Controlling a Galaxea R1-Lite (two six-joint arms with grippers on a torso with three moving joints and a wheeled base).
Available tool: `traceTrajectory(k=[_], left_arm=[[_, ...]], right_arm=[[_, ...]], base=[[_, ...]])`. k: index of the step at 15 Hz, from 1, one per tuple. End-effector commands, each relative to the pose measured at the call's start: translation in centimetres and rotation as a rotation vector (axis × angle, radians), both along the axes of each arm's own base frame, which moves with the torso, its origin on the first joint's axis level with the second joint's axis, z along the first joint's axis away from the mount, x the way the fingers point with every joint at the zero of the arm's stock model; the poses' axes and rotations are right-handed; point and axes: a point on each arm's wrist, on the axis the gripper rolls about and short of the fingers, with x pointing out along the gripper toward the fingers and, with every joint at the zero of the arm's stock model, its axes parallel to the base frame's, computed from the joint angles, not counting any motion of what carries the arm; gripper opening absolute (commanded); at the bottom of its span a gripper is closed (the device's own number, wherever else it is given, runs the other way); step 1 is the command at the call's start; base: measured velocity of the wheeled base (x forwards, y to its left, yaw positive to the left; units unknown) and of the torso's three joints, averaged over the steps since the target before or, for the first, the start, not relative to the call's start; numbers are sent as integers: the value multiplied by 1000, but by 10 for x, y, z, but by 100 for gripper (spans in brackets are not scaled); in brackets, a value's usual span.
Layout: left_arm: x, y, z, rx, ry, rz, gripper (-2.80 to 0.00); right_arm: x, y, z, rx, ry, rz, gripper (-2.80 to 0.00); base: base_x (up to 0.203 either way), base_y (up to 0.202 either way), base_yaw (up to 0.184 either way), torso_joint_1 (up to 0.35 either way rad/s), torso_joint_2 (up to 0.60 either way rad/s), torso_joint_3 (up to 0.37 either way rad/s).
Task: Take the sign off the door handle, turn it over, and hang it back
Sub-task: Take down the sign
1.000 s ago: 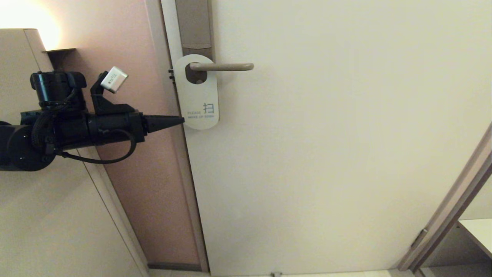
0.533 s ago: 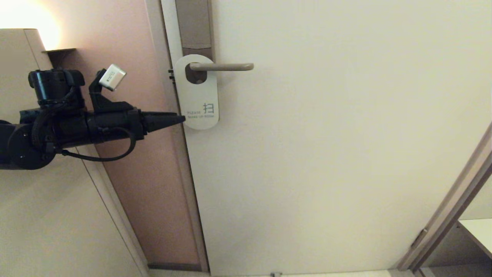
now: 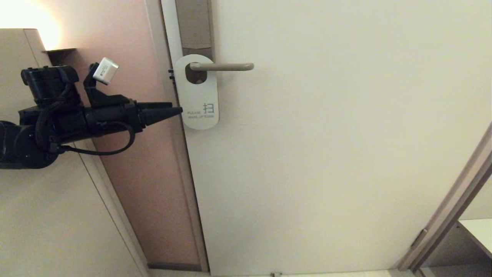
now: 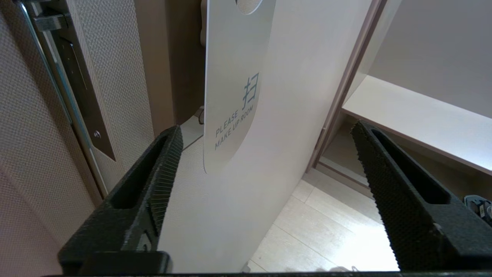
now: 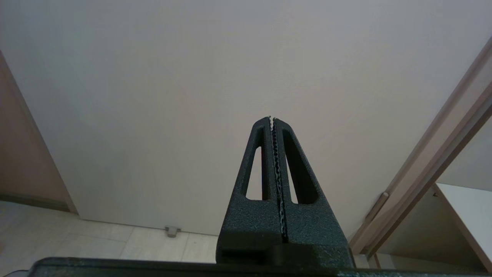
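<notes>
The sign hangs from the door handle in the upper middle of the head view, white "MAKE UP ROOM" side facing out. The left gripper sits at the sign's left edge, jaws spread wide and holding nothing, the card's lower end showing between its fingers. The right gripper faces the bare door, jaws closed and empty.

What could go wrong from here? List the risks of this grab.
The left gripper is open at the sign's lower edge; the card hangs close against the door, so one finger may push it aside instead of straddling it. Its oval hole rings the door handle, so pulling sideways could snag it.
</notes>
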Motion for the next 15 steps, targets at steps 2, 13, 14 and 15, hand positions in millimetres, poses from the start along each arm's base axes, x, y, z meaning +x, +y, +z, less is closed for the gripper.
traceTrajectory(k=[2,13,14,15], left_arm=[[5,-2,-6,-1,13,-11,0],[35,-24,-13,-10,16,-69,0],[36,-29,-12,-16,21,-80,0],[38,-31,-13,-18,26,-84,0]], right_arm=[[0,0,0,-1,1,1,-280],[0,0,0,-1,1,1,-280],[0,0,0,-1,1,2,-280],[0,0,0,-1,1,1,-280]], base=[[0,0,0,0,0,0],[0,0,0,0,0,0],[0,0,0,0,0,0],[0,0,0,0,0,0]])
